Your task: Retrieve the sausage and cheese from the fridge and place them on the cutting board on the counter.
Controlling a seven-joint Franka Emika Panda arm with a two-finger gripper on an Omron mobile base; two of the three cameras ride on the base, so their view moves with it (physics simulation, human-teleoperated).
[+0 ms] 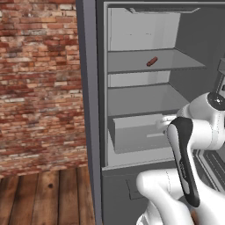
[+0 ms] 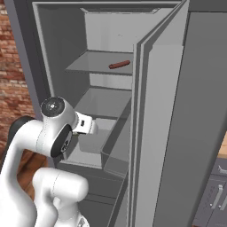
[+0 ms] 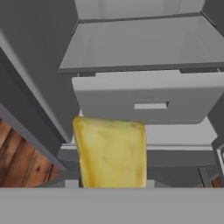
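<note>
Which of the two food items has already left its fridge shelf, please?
The cheese, the pale yellow wedge shown close up in the hand view. The reddish-brown sausage lies on an upper shelf of the fridge.

open fridge [image 1: 94, 110], drawer [image 3: 148, 98] ahead, door [image 2: 159, 133] alongside

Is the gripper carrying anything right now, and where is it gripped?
The cheese, by its lower end as the hand view shows it: the yellow wedge rises from where the gripper sits. The contact itself is hidden.
</note>
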